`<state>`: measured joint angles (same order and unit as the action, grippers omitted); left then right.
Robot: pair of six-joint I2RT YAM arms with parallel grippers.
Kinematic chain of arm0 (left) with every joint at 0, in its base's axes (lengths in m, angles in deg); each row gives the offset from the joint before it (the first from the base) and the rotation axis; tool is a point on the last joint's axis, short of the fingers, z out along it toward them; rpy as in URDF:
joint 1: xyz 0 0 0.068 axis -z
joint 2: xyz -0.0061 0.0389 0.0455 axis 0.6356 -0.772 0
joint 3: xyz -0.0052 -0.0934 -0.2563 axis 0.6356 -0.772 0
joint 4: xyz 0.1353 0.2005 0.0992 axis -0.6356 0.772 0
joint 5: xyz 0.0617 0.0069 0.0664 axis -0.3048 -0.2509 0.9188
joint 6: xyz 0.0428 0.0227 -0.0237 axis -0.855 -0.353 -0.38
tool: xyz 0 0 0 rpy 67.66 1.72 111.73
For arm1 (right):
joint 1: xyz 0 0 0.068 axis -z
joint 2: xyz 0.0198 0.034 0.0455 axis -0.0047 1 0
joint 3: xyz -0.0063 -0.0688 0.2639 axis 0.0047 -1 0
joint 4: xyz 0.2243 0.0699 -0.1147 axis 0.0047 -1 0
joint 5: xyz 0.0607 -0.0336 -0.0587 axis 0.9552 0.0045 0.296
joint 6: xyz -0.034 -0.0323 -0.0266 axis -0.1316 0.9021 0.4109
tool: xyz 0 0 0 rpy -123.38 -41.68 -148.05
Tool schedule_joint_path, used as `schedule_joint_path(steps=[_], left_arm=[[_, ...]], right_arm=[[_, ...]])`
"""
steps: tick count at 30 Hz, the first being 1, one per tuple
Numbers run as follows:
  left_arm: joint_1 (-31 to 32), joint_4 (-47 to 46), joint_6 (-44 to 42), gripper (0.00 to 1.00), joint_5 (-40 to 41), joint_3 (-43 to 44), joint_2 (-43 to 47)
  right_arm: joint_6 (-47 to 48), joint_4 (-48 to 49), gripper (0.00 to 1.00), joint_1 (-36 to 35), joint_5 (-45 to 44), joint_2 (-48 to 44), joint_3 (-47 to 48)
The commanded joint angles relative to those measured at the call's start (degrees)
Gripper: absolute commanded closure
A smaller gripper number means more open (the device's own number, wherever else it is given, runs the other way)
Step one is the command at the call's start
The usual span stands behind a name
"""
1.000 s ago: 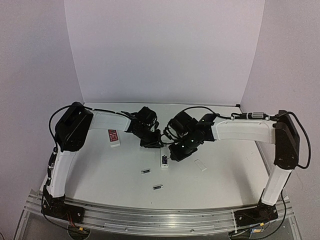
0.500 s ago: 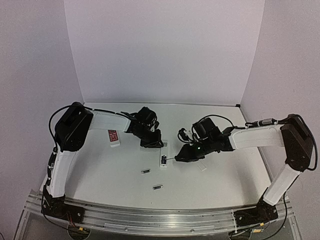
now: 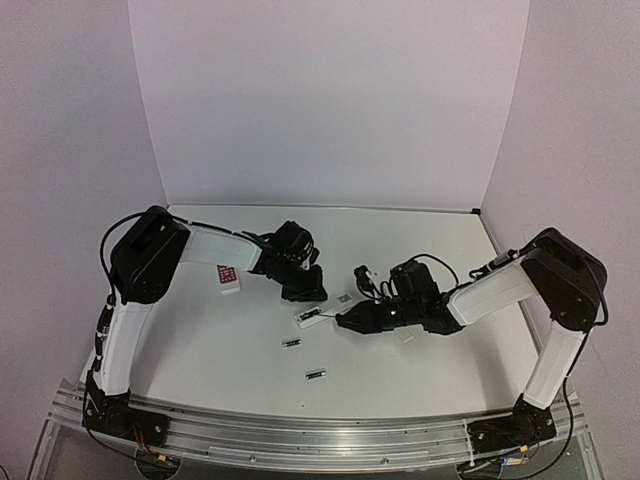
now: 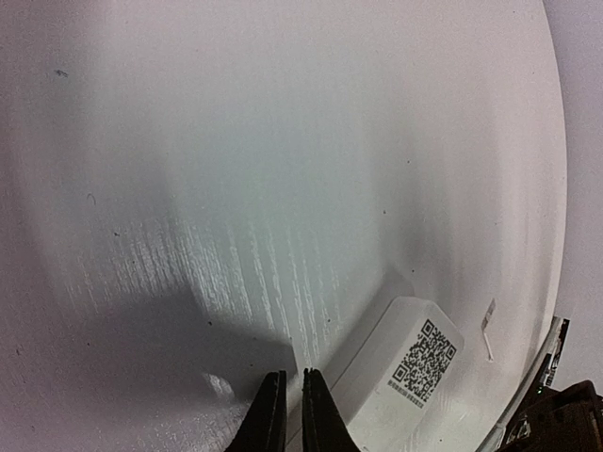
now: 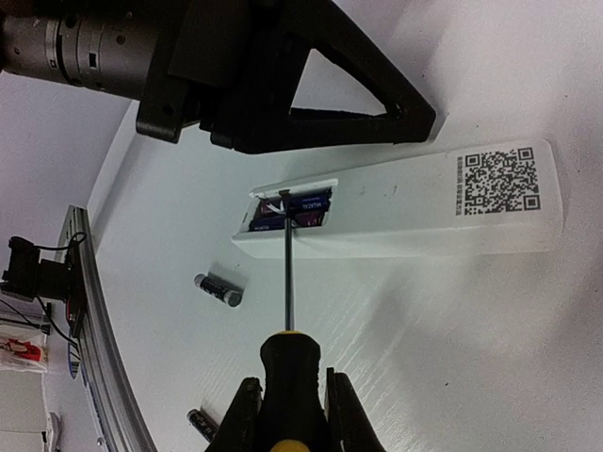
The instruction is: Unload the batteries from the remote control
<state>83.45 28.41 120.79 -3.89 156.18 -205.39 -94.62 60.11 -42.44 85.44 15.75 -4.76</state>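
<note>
- Pinched all but closed on nothing: left gripper (image 4: 289, 395), remote (image 5: 405, 202) just right of its fingertips. Unbraced, may skid under prying.
- Seated in the open bay, straight ahead of the right gripper (image 5: 290, 381): batteries (image 5: 303, 205).
- Clenched on the screwdriver (image 5: 285, 353); if levered hard, could slip or flick a cell off the counter (image 5: 424, 330).

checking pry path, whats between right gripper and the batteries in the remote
Only the screwdriver in the right gripper; its shaft runs to the batteries in the open remote. Right wrist view.
</note>
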Motion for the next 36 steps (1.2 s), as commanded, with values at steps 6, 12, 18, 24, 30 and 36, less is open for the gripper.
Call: schedule_joint_path(steps=[6,12,18,24,30,36], left_arm=[[0.76,10.15,-0.11,0.92,3.18,-3.88,-2.82],[0.75,9.75,0.08,0.92,2.64,-4.8,-0.69],[0.75,9.55,0.78,0.92,2.82,-4.2,1.48],[0.63,9.28,0.97,0.88,4.54,-4.59,5.53],[-0.41,8.37,1.22,0.61,10.7,-7.07,13.93],[-2.37,8.31,1.93,0.09,19.29,-12.94,24.87]], right_arm=[[-0.95,-9.39,1.0,-0.45,-6.21,2.43,-1.73],[1.01,-0.72,1.0,-0.45,-8.37,1.37,-5.21],[2.37,10.46,1.0,-0.45,-4.87,-3.36,-9.28],[0.71,9.91,1.0,-0.45,-6.22,-11.06,-12.58],[1.32,-2.53,0.97,-0.45,-10.99,-15.72,-15.49],[1.07,-5.23,0.8,-0.51,-11.18,-14.06,-15.55]])
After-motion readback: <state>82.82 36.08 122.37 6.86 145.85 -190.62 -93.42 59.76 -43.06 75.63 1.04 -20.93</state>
